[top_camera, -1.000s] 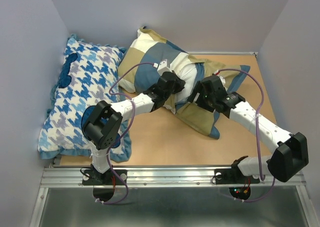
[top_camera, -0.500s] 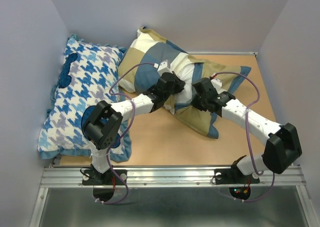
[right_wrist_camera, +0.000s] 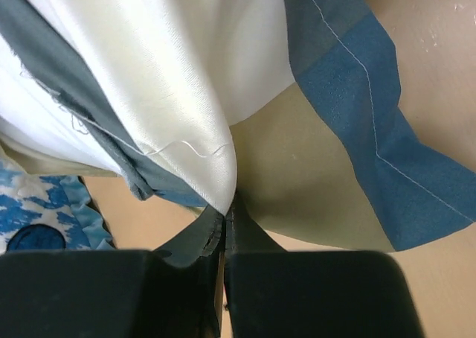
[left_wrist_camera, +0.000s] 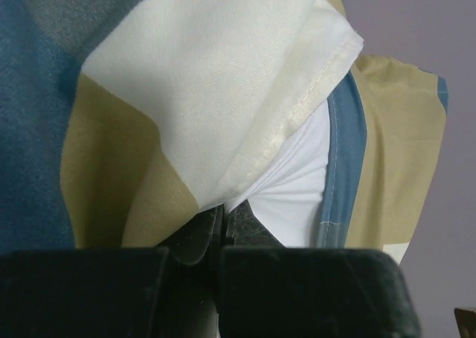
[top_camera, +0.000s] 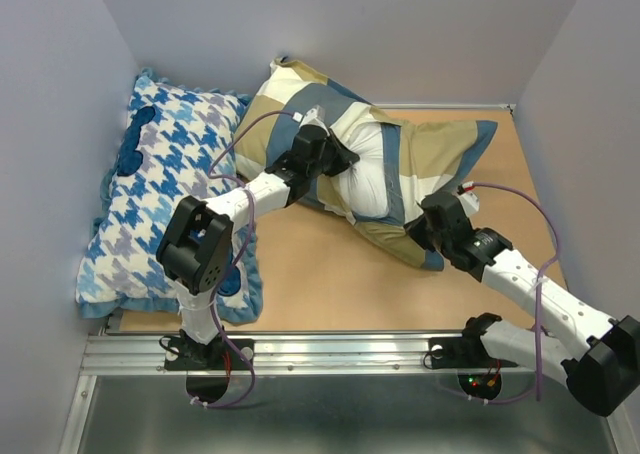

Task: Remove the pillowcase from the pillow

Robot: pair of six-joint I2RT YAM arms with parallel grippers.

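The pillowcase (top_camera: 440, 154), in tan, slate-blue and cream blocks, lies stretched across the back middle of the table. The white pillow (top_camera: 368, 174) bulges out of a gap in its middle. My left gripper (top_camera: 338, 161) is shut at the left side of that gap. In the left wrist view the left gripper (left_wrist_camera: 223, 217) pinches the cream hemmed edge of the pillowcase (left_wrist_camera: 201, 92), with the pillow (left_wrist_camera: 301, 182) pressed right beside it. My right gripper (top_camera: 428, 236) is shut on the lower right part. Up close, the right gripper (right_wrist_camera: 225, 213) grips a fold of the pillowcase (right_wrist_camera: 312, 174).
A blue-and-white houndstooth cushion (top_camera: 170, 194) fills the left side of the table, against the left wall; its edge also shows in the right wrist view (right_wrist_camera: 37, 211). Grey walls close in the back and both sides. Bare wooden table (top_camera: 320, 274) lies in front of the pillow.
My right gripper moved toward the front right and shut on the pillowcase. The left gripper moved back and left. The pillowcase is stretched out and more white pillow shows.
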